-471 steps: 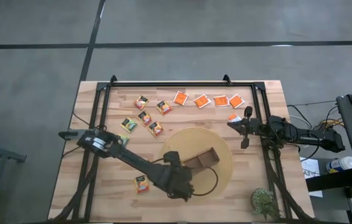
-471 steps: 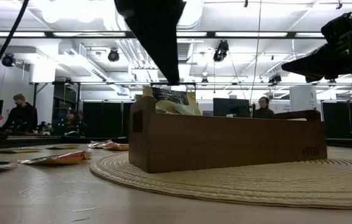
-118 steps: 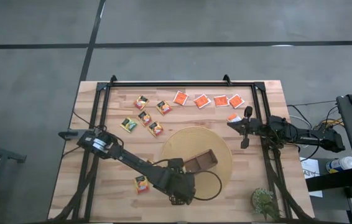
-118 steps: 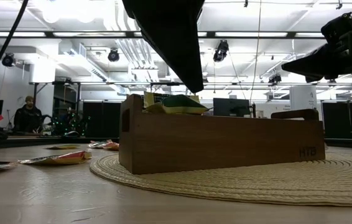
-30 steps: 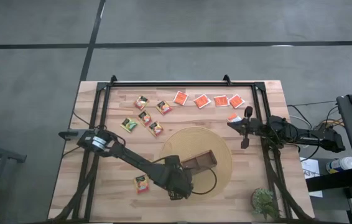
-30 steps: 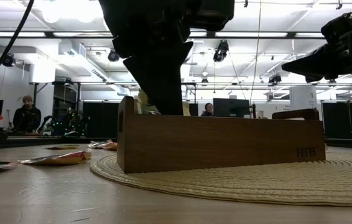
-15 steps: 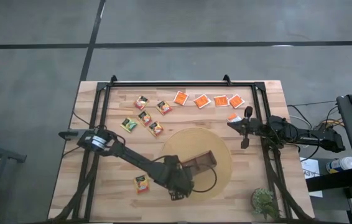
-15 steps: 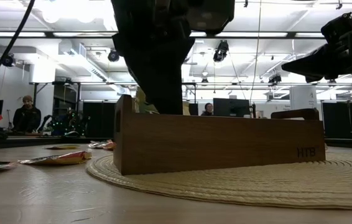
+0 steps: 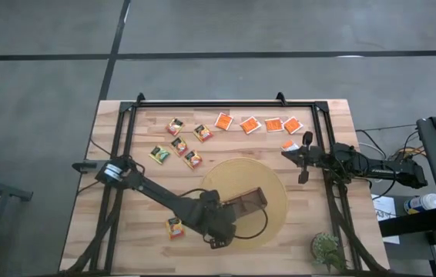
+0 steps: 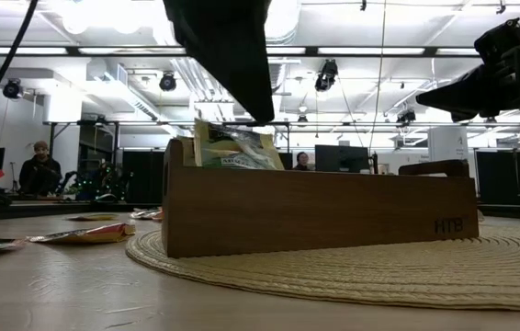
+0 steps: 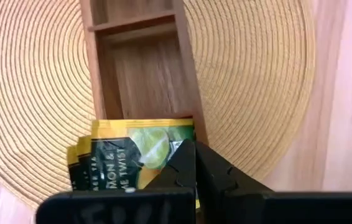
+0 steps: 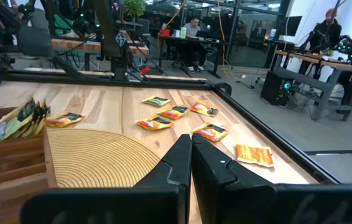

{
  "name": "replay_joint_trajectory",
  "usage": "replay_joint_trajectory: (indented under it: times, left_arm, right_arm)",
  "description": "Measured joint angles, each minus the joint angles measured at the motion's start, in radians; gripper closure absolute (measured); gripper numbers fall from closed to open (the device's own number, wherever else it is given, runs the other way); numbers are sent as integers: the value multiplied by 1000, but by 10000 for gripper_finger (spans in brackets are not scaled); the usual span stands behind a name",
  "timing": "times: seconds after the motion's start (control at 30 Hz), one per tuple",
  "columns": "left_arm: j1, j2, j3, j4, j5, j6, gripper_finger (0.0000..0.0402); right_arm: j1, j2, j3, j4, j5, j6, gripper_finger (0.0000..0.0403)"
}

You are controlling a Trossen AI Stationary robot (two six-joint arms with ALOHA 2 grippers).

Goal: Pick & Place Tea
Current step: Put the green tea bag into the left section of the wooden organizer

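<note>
Left tool (image 11: 194,163), fingers together and empty, hangs above the tray's (image 9: 243,203) end compartment, green-and-yellow sachets (image 11: 132,163) stacked directly beneath. Nearest loose sachet (image 9: 175,226) lies on the desk (image 9: 125,238) just beside that arm. Right tool (image 12: 191,152), fingers together, waits at the far edge.

The surface (image 9: 125,231) is pale, matt planked wood. A round mat (image 11: 263,93) of coiled woven straw looks rough and ribbed. The tray (image 10: 315,216) is smooth brown wood with a satin finish. The tea sachets (image 11: 132,158) are glossy printed paper or foil. The left hand (image 11: 191,177) looks like matt black plastic.
</note>
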Motion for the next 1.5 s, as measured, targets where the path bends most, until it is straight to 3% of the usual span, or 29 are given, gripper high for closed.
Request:
replay_joint_trajectory:
  times: [0.3, 0.8, 1.3, 1.5]
  left_arm:
    - [-12, -4, -10, 3, 1, -16, 401]
    - [-1, -7, -205, 181, 70, -95, 401]
    - [-1, -24, -102, 124, 81, -30, 401]
    - [-1, -24, -38, -12, 63, -16, 402]
  right_arm:
    - [0, 0, 0, 0, 0, 0, 394]
    - [0, 0, 0, 0, 0, 0, 394]
    - [0, 0, 0, 0, 0, 0, 394]
    - [0, 0, 0, 0, 0, 0, 394]
